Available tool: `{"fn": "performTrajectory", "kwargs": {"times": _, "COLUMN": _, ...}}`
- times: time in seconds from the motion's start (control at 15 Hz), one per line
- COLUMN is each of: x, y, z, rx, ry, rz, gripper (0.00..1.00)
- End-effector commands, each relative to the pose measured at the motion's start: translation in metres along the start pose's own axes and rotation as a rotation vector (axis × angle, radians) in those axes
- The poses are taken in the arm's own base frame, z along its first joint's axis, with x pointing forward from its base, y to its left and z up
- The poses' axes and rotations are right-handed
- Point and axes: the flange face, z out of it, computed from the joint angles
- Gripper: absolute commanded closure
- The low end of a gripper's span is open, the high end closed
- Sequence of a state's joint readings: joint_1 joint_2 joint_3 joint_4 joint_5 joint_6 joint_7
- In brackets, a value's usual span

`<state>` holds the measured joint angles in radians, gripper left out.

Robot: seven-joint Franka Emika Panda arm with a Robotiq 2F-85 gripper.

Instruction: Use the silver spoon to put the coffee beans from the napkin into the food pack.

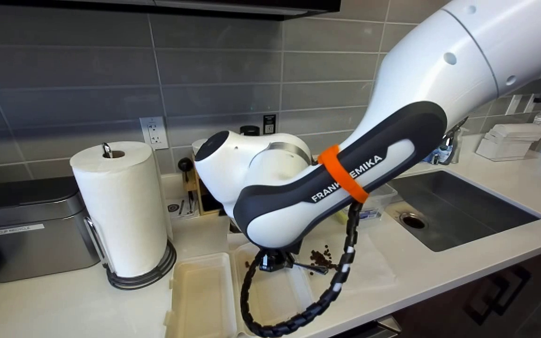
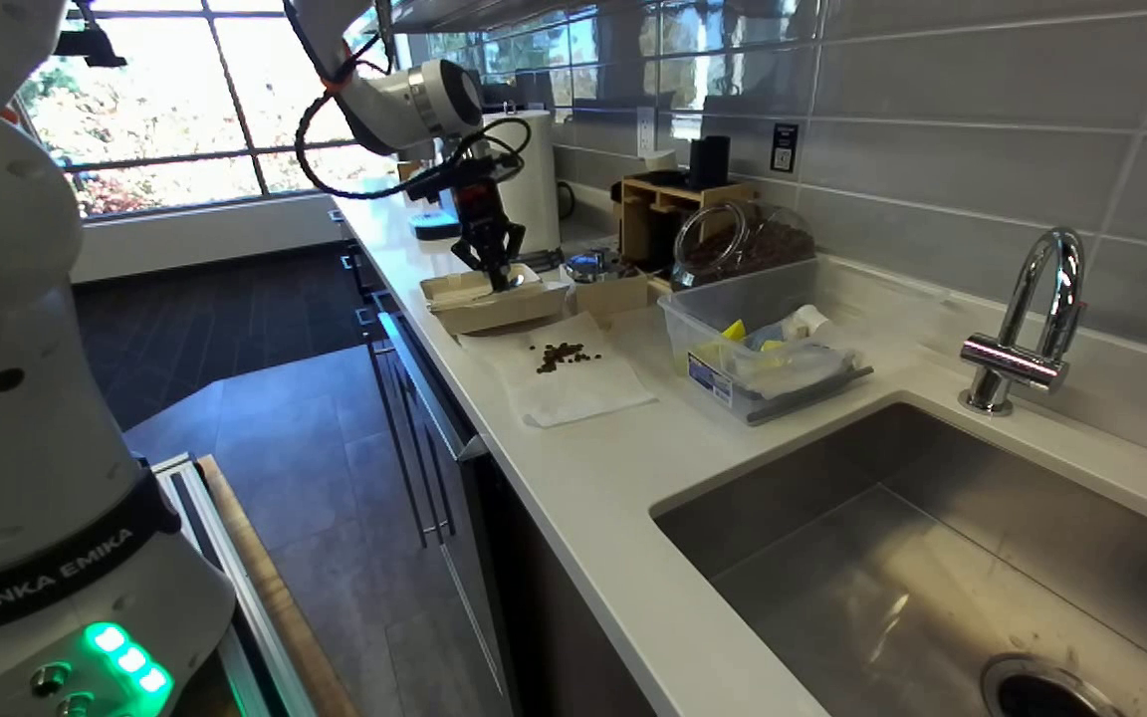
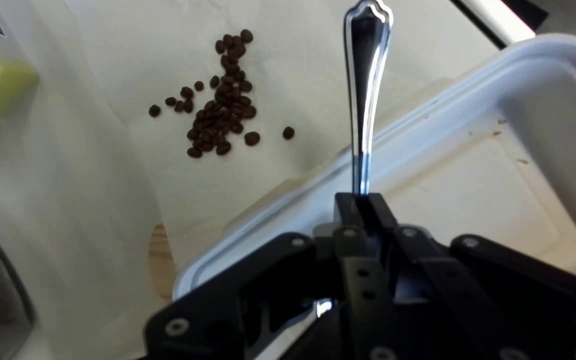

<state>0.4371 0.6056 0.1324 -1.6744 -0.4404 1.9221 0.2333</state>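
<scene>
My gripper (image 3: 360,197) is shut on the silver spoon (image 3: 365,75), whose handle sticks out past the fingertips in the wrist view. The handle also shows in an exterior view (image 1: 312,268). The spoon's bowl is mostly hidden behind the gripper. The gripper is over the white food pack (image 3: 448,112), which lies open with two halves (image 1: 204,291). The coffee beans (image 3: 220,107) lie in a loose dark pile on the white napkin (image 2: 588,398), beside the pack. A few small brown bits show inside the pack.
A paper towel roll (image 1: 120,206) and a metal recycle bin (image 1: 31,230) stand past the pack. A clear plastic bin (image 2: 763,339) sits beside the napkin. A wooden organizer (image 2: 678,199) is near the wall. The sink (image 1: 458,206) and faucet (image 2: 1022,339) are farther along.
</scene>
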Motion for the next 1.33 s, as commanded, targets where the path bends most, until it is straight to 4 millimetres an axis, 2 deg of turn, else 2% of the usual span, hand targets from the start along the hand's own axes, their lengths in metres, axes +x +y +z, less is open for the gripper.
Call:
{"fn": "performTrajectory", "kwargs": {"times": 0.0, "x": 0.005, "y": -0.022, "z": -0.002, "rx": -0.173, "ry": 0.039, "rz": 0.039, "gripper": 0.98}}
{"fn": "performTrajectory", "kwargs": {"times": 0.2, "x": 0.007, "y": -0.033, "z": -0.001, "rx": -0.322, "ry": 0.068, "rz": 0.042, "gripper": 0.98}}
{"fn": "performTrajectory", "kwargs": {"times": 0.6, "x": 0.008, "y": -0.044, "z": 0.014, "rx": -0.535, "ry": 0.068, "rz": 0.051, "gripper": 0.98}}
{"fn": "performTrajectory", "kwargs": {"times": 0.87, "x": 0.006, "y": -0.042, "z": 0.019, "rx": -0.608, "ry": 0.053, "rz": 0.056, "gripper": 0.98}}
{"fn": "performTrajectory", "kwargs": {"times": 1.0, "x": 0.002, "y": -0.039, "z": 0.017, "rx": -0.573, "ry": 0.051, "rz": 0.040, "gripper": 0.98}}
{"fn": "performTrajectory", "kwargs": {"times": 1.07, "x": 0.002, "y": -0.038, "z": 0.018, "rx": -0.574, "ry": 0.050, "rz": 0.040, "gripper": 0.92}}
{"fn": "performTrajectory", "kwargs": {"times": 1.27, "x": 0.003, "y": -0.039, "z": 0.018, "rx": -0.568, "ry": 0.050, "rz": 0.040, "gripper": 0.92}}
